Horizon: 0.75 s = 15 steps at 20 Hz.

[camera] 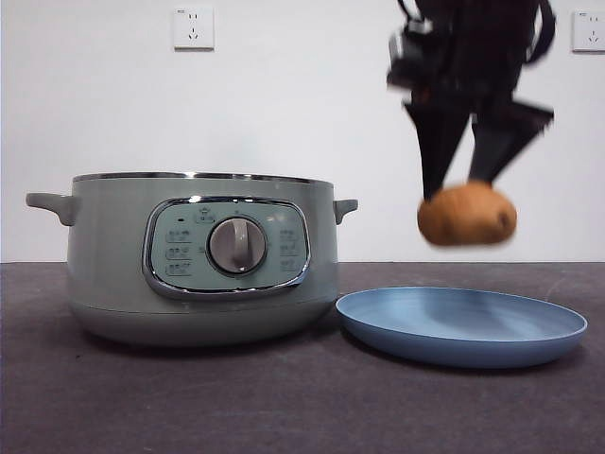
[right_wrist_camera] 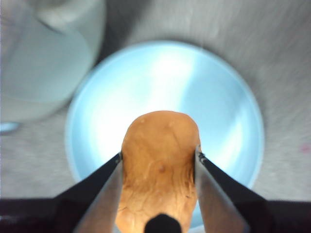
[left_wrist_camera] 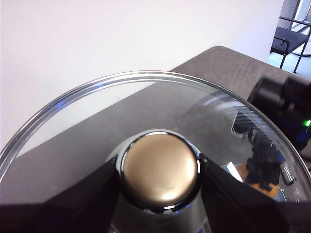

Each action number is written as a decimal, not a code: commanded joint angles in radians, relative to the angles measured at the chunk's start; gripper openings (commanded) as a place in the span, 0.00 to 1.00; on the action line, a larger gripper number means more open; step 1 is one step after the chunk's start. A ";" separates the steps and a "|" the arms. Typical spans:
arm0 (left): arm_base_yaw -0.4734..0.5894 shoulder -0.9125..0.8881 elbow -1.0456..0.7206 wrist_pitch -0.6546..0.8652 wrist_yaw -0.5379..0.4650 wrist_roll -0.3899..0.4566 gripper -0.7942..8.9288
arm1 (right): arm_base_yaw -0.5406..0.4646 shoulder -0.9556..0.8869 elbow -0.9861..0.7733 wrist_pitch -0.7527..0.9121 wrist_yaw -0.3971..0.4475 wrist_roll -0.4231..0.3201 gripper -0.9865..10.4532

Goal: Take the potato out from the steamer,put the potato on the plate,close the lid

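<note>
An orange-tan potato (camera: pixel 467 215) hangs in the air above the light blue plate (camera: pixel 461 324), pinched by my right gripper (camera: pixel 464 184), which is shut on it. From the right wrist view, the potato (right_wrist_camera: pixel 160 165) sits between the two jaws directly over the plate (right_wrist_camera: pixel 228 111). The pale green steamer (camera: pixel 201 255) stands to the left of the plate without its cover. My left gripper (left_wrist_camera: pixel 159 172) is shut on the knob (left_wrist_camera: pixel 160 167) of the clear glass lid (left_wrist_camera: pixel 87 126), holding it in the air; it does not show in the front view.
The steamer's side handle (camera: pixel 345 207) points toward the plate. Its wall (right_wrist_camera: pixel 43 63) lies close beside the plate rim. Grey cloth (camera: pixel 284 397) covers the table, and a white wall with sockets stands behind.
</note>
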 commanded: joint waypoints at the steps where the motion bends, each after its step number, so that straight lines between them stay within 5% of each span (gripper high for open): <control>1: 0.001 -0.011 0.013 0.051 0.005 0.010 0.07 | 0.002 0.008 -0.121 0.118 -0.001 0.019 0.08; 10: 0.001 -0.011 0.013 0.049 0.005 0.010 0.07 | 0.001 0.008 -0.304 0.298 0.001 0.054 0.10; 13: 0.001 -0.011 0.013 0.049 0.005 0.010 0.07 | 0.001 0.008 -0.303 0.297 0.006 0.055 0.44; 15: 0.001 -0.011 0.013 0.049 0.005 0.010 0.07 | 0.001 0.005 -0.301 0.295 0.006 0.055 0.56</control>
